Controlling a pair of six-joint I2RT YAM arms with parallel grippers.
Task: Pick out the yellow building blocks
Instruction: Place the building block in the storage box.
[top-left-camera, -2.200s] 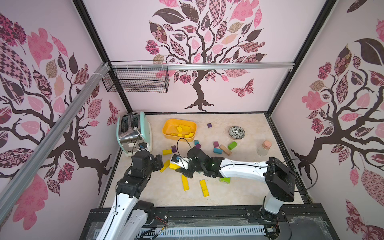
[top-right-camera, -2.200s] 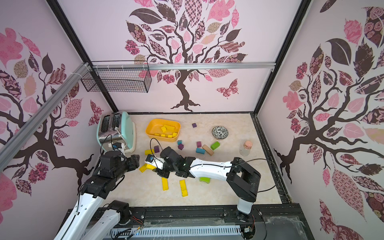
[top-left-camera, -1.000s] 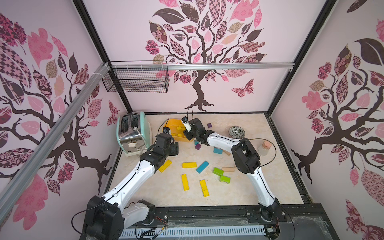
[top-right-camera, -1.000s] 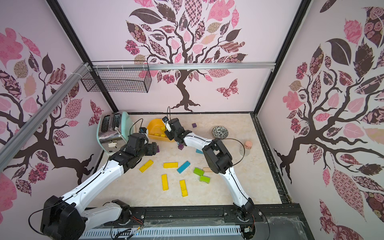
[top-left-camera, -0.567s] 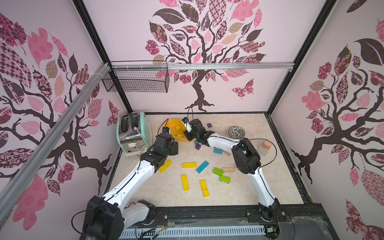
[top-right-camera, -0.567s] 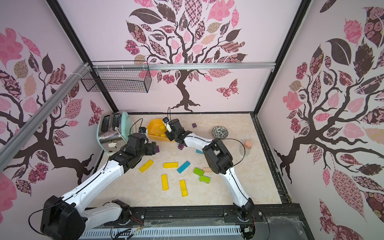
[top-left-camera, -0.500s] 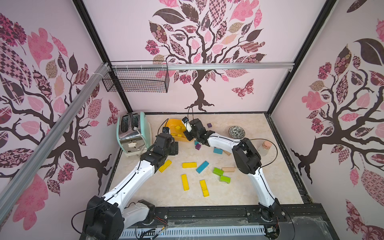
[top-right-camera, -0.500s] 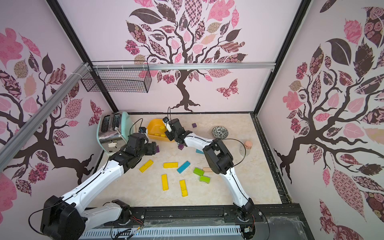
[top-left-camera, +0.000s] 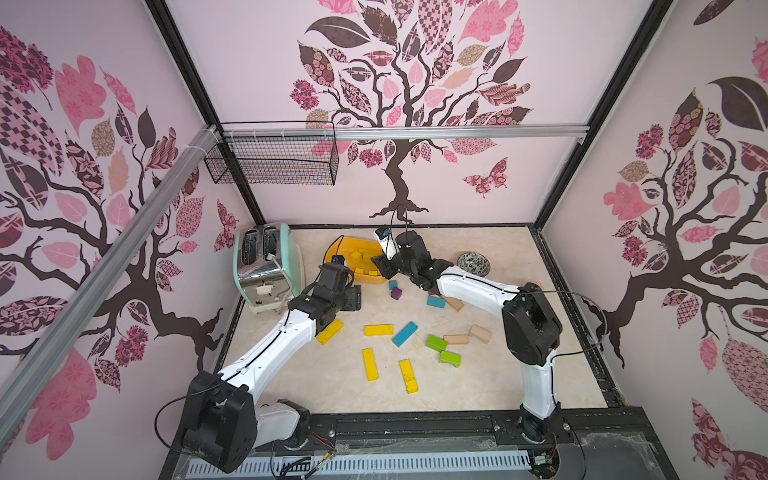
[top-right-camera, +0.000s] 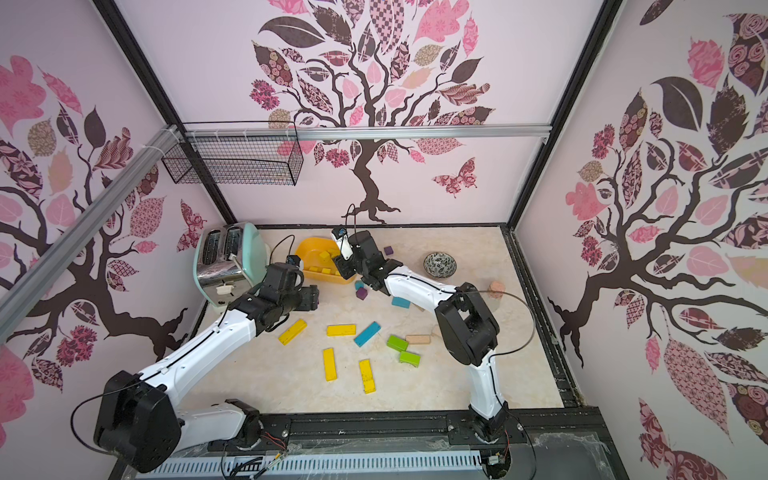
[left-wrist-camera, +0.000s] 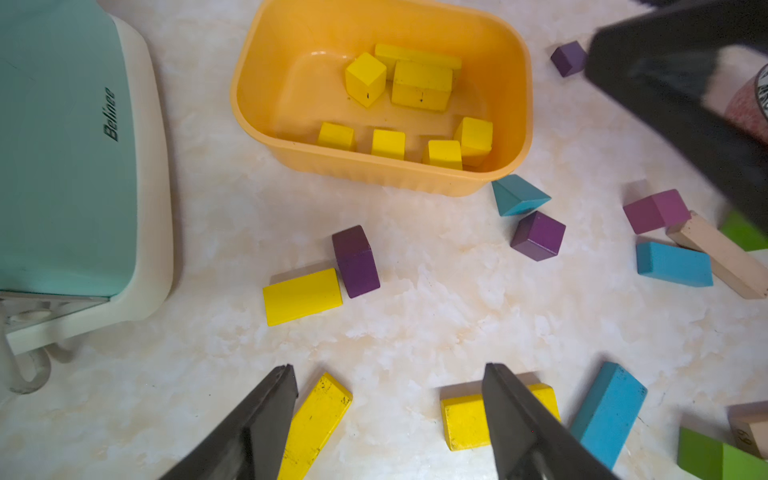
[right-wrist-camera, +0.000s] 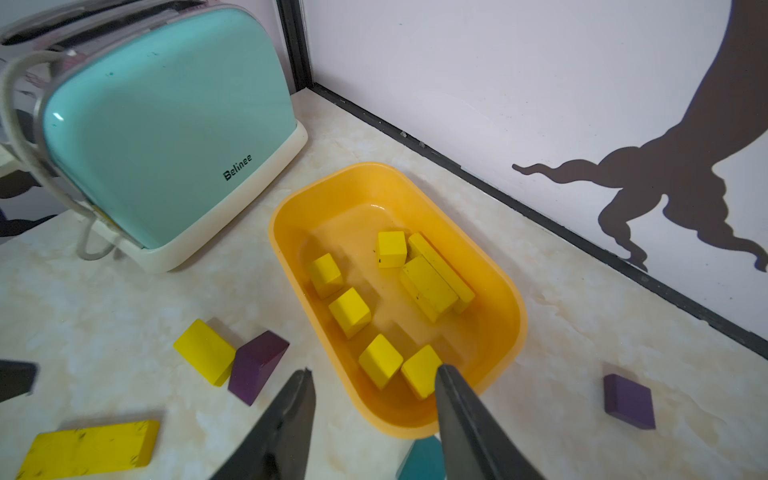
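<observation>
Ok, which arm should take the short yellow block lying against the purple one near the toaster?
Left, probably. The left gripper is open and empty above the table, with that yellow block straight ahead. The right gripper, also open, hangs over the tub rim.

Ahead of my left jaws the counter (left-wrist-camera: 415, 299) is bare up to the short yellow block (left-wrist-camera: 302, 296) and the purple block (left-wrist-camera: 356, 262) touching it. A long yellow bar (left-wrist-camera: 320, 411) lies just by one jaw. The toaster (left-wrist-camera: 62, 166) walls one side, my right arm (left-wrist-camera: 685, 104) the other. Beyond stands the tub (left-wrist-camera: 374, 170), its toaster end bare inside.
</observation>
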